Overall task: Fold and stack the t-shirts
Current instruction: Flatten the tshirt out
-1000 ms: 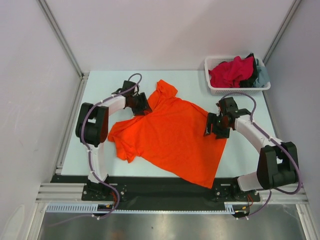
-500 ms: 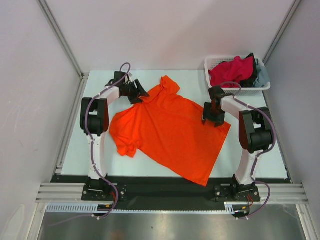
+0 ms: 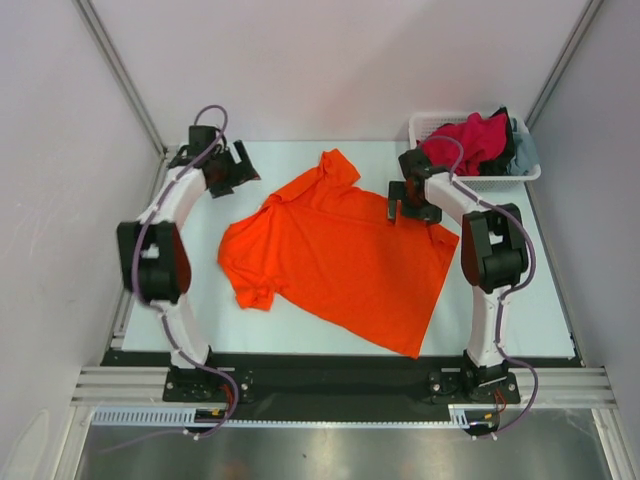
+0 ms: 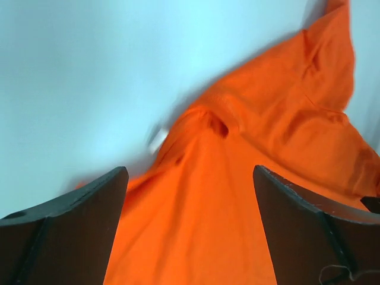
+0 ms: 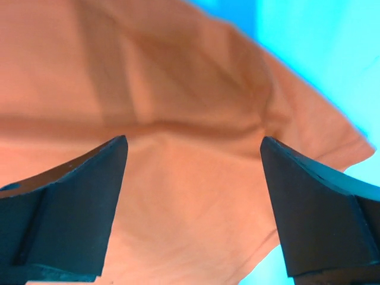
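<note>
We work in a pale-walled cell, over a light table (image 3: 520,300). Our left gripper (image 3: 238,168) has its jaws spread wide with nothing between them. It hangs over bare table, just beside the collar end of the orange t-shirt (image 3: 340,260), which spreads away from it toward the other arm. Our right gripper (image 3: 400,205) is also wide apart and empty, and it hovers over the shirt's far edge. Below both claws the orange shirt lies open and mostly flat, though the sleeve on the left arm's side is bunched and the cloth is rumpled near the collar. Just behind the right claw sits the white basket (image 3: 470,183), which holds a crimson-pink shirt (image 3: 465,140), a black one (image 3: 503,135) and a grey-blue one (image 3: 525,155) in a heap. We judge the task to be at an early stage: one shirt is laid out, no fold has been made, no stack has been started, and three shirts wait.
</note>
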`<state>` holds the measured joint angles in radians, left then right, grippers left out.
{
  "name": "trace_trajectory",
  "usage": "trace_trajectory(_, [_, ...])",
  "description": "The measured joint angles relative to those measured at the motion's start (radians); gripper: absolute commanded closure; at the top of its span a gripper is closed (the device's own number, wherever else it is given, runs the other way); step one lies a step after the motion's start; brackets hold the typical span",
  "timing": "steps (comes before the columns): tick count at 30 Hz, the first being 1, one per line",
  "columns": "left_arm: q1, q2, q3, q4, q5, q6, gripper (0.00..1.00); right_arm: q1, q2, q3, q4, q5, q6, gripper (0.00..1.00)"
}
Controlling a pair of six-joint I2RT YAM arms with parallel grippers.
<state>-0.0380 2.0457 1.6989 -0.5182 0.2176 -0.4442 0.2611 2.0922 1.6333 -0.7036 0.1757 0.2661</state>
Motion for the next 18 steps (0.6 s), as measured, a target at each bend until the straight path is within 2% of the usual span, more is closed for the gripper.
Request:
trace_trajectory(3, [0.005, -0.279, -0.172, -0.019, -0.078, 0.007, 0.13, 0.018, -0.065, -0.064, -0.007, -0.004, 0.033, 0.00])
trace_trajectory(6, [0.001, -0.575, -0.373, -0.018, -0.116, 0.002, 0.21, 0.030, -0.196, -0.200, -0.024, -0.018, 0.071, 0.00])
trace_trajectory(7, [0.000, -0.648, -0.432, -0.007, -0.119, 0.000, 0.28, 0.034, -0.238, -0.243, -0.024, -0.020, 0.080, 0.00])
trace_trajectory(10, [-0.015, -0.848, -0.640, -0.020, -0.141, -0.019, 0.30, 0.054, -0.407, -0.381, -0.047, -0.022, 0.105, 0.00])
trace_trajectory(13, [-0.122, -0.908, -0.777, -0.079, -0.213, -0.049, 0.28, 0.105, -0.574, -0.468, -0.070, -0.027, 0.134, 0.01])
trace_trajectory(16, [-0.303, -0.879, -0.822, -0.151, -0.287, -0.111, 0.26, 0.166, -0.711, -0.543, -0.089, -0.055, 0.174, 0.07])
trace_trajectory(18, [-0.386, -0.872, -0.825, -0.188, -0.326, -0.156, 0.25, 0.196, -0.794, -0.614, -0.093, -0.092, 0.214, 0.14])
